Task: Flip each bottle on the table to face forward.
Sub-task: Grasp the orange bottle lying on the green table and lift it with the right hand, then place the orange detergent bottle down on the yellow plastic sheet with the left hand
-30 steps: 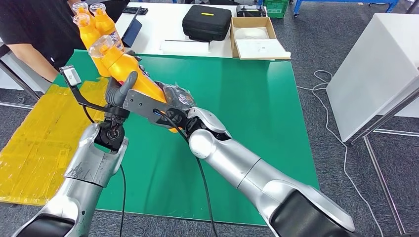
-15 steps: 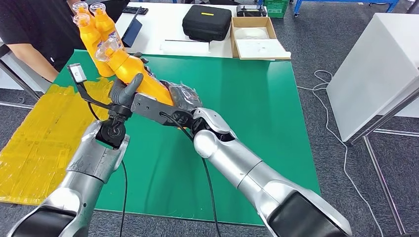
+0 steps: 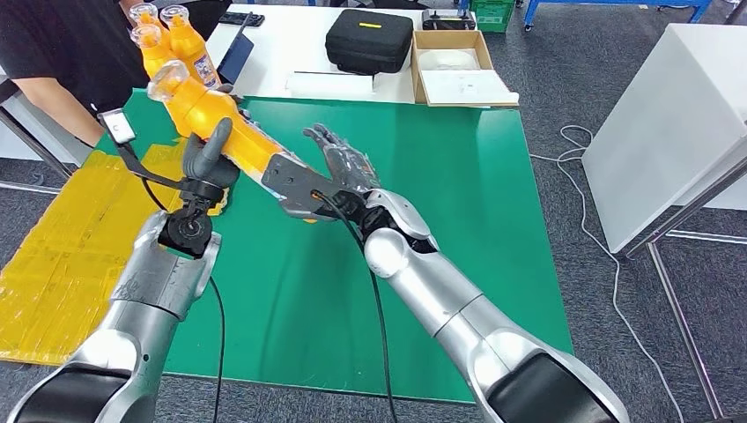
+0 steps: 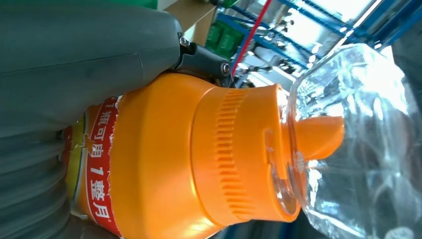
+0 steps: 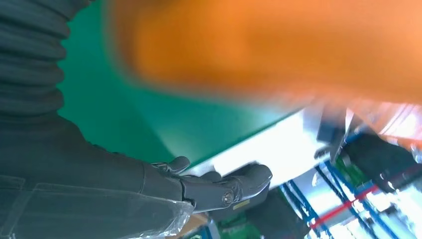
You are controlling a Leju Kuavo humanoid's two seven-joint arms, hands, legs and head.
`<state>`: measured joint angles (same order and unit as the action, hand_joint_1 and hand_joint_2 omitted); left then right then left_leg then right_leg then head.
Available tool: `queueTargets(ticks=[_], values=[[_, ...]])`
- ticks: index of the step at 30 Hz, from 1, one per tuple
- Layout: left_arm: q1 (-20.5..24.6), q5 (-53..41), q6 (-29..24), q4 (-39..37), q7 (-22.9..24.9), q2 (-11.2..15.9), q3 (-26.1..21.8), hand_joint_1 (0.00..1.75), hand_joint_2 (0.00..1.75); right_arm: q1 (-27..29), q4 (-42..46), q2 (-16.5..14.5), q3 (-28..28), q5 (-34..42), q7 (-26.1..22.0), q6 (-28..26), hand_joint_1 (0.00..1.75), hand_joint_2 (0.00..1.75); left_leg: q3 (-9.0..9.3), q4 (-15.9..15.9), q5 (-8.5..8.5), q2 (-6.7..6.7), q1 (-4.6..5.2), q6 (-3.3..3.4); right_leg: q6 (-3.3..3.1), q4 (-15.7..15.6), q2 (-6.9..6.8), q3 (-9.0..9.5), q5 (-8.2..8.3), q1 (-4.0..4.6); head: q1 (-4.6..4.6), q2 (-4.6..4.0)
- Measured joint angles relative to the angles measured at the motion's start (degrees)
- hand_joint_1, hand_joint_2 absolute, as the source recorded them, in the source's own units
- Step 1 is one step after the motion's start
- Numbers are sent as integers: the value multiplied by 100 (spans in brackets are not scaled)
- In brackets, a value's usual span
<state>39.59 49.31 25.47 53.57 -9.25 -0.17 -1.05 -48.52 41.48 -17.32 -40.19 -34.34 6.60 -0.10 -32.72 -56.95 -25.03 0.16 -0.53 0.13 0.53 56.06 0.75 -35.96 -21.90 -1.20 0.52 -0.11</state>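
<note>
My left hand (image 3: 208,163) grips an orange bottle (image 3: 208,111) by its body and holds it tilted above the green table (image 3: 440,176), its clear cap toward the far left. The left wrist view shows that bottle (image 4: 164,164) close up, with a red label, a ribbed orange collar and the clear cap, and my thumb (image 4: 74,55) across it. My right hand (image 3: 342,163) is open just right of the bottle, fingers spread and off it. In the right wrist view the bottle (image 5: 278,45) is an orange blur beyond the hand (image 5: 219,189). Three more orange bottles (image 3: 155,48) (image 3: 188,40) stand upright at the far-left corner.
A person in black (image 3: 62,53) stands at the table's far left. A yellow sheet (image 3: 62,256) lies on the green table to the left. Behind the green table a white table carries a black case (image 3: 370,40) and a cardboard box (image 3: 458,66). Another white table (image 3: 669,115) stands at the right.
My right hand has let go of the bottle and opened, moving right. My left hand has moved the bottle a little to the left.
</note>
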Motion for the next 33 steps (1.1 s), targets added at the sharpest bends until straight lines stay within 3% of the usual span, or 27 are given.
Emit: queueTargets(ticks=[5,10,13,15,18,20,22,27,33], values=[[-46,24,44,0,48,32,-93,175,175,76,134,53,137,-95,-3,10,0,0,0,0,0,-2,0,0,0,0,0,0,0,0,0,0],[-181,-106,-6,0,314,119,-636,175,175,715,1212,332,1039,-622,-46,13,0,0,-3,0,0,-8,0,0,0,-1,-2,-3,-1,0,-2,0],[-120,-481,-210,0,203,126,-788,175,175,927,1657,435,1250,-698,-31,10,0,0,-3,0,0,-8,0,0,0,-2,-2,-2,0,0,-2,0],[-36,-1314,-750,0,-177,167,-889,175,175,1051,1951,533,1369,-760,17,23,0,0,-4,0,0,-7,0,0,0,-1,-2,-2,0,0,-2,0],[117,-3468,-2299,38,-892,271,-1066,175,175,1287,2396,687,1537,-927,119,99,0,0,-3,0,0,1,-1,0,0,-1,0,-3,0,1,0,0],[186,-4893,-3171,159,-1121,307,-1192,175,175,1465,2658,783,1613,-1016,160,144,0,0,-3,0,0,-3,-2,0,0,-1,-1,-4,0,1,0,0],[232,-5700,-3518,301,-1164,315,-1323,175,175,1607,2858,856,1665,-1056,176,164,0,0,-4,0,0,-11,-2,0,0,-1,-3,-5,-1,1,1,0],[267,-6565,-3941,446,-1188,304,-1492,175,175,1758,3113,951,1707,-1048,165,187,0,0,-5,1,-1,-6,-1,0,0,-1,-2,-4,-1,1,-2,0],[424,-9079,-5763,-251,-1539,529,-1436,175,175,1946,3364,1193,1688,-622,56,214,0,0,-5,0,-1,-9,0,0,0,-2,-3,-3,-1,0,-1,0]])
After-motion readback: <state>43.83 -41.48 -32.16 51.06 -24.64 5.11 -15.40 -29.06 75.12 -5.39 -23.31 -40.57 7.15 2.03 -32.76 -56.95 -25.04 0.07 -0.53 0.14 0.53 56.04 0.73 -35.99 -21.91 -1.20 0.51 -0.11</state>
